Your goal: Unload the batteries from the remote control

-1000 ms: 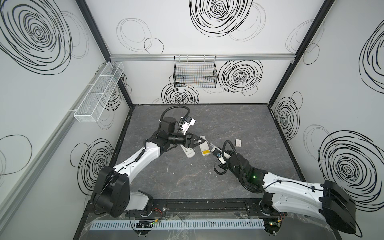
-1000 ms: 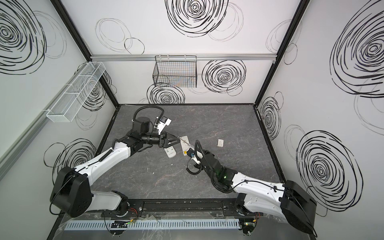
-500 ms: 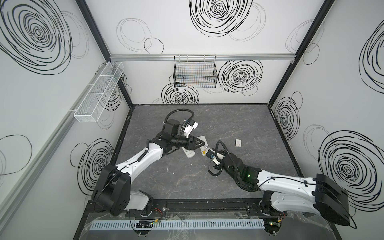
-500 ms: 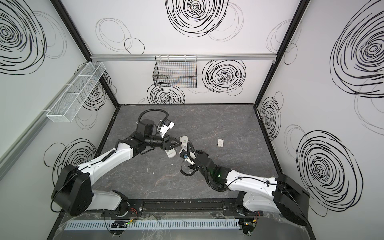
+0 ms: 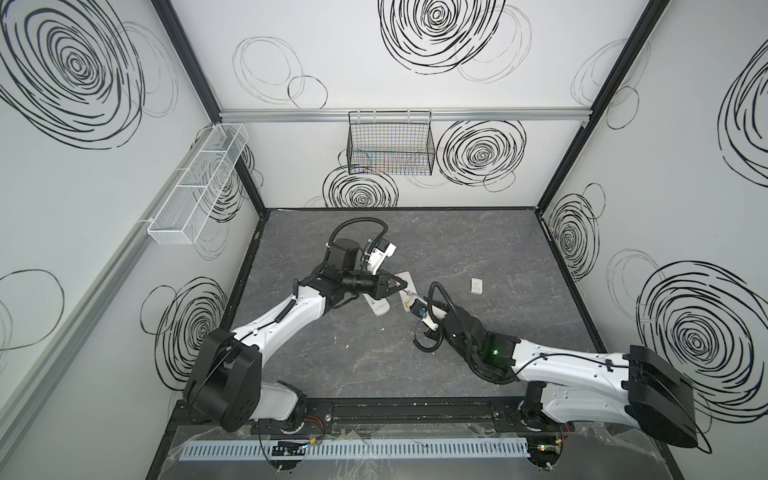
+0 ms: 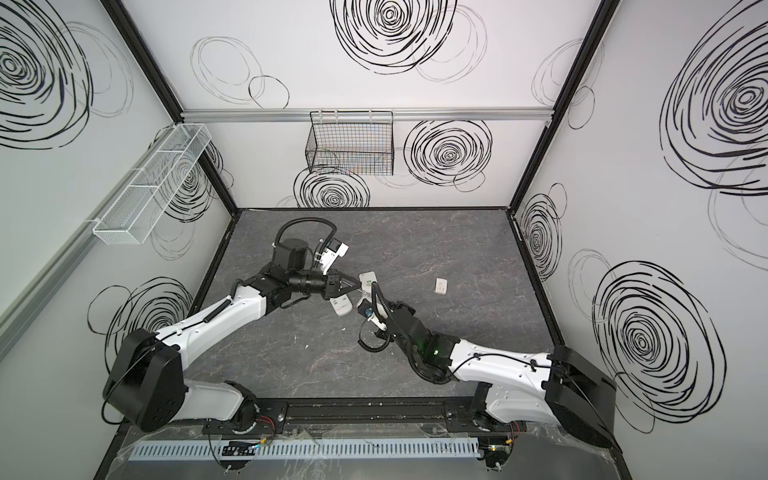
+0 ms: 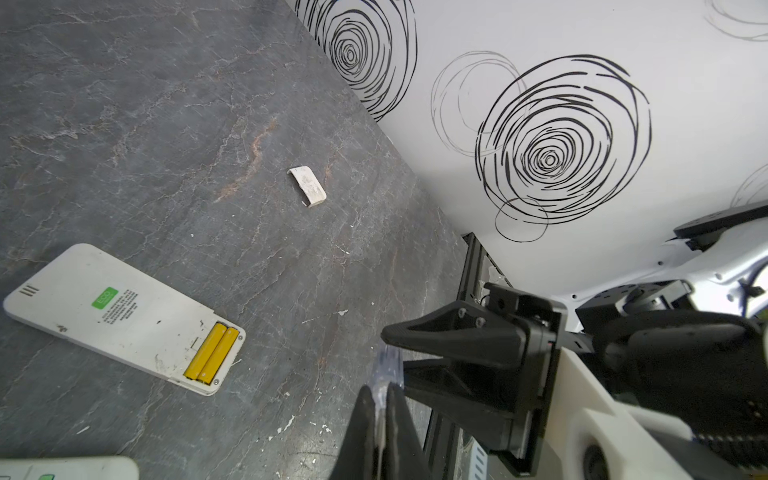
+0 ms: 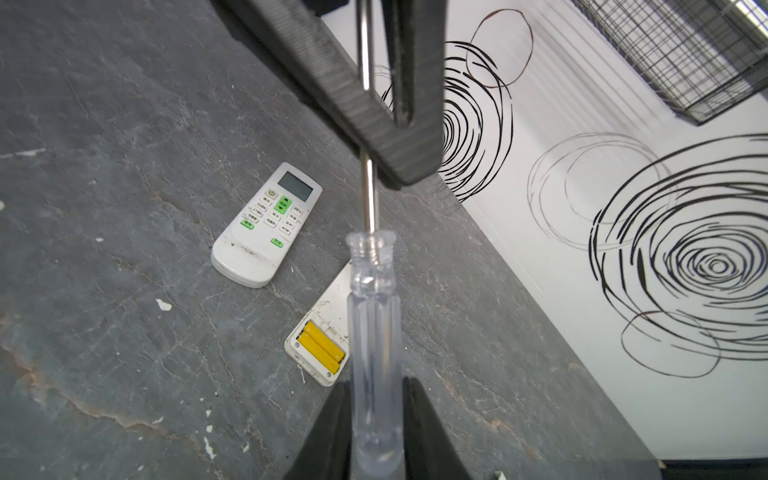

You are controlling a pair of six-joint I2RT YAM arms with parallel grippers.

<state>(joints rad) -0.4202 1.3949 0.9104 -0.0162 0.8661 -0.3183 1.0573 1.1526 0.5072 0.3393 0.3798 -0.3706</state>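
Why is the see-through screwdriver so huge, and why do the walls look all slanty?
Right wrist view: the screwdriver sits right by the lens, so it looms large. In both top views, a wide lens seems to splay the walls outward.

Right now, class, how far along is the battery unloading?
Done: one cover lies off the face-down remote. In hand: the left claw is shut on the screwdriver shaft, handle between the fingers of the right claw. Left: both yellow batteries sit inside; the second remote lies face up.
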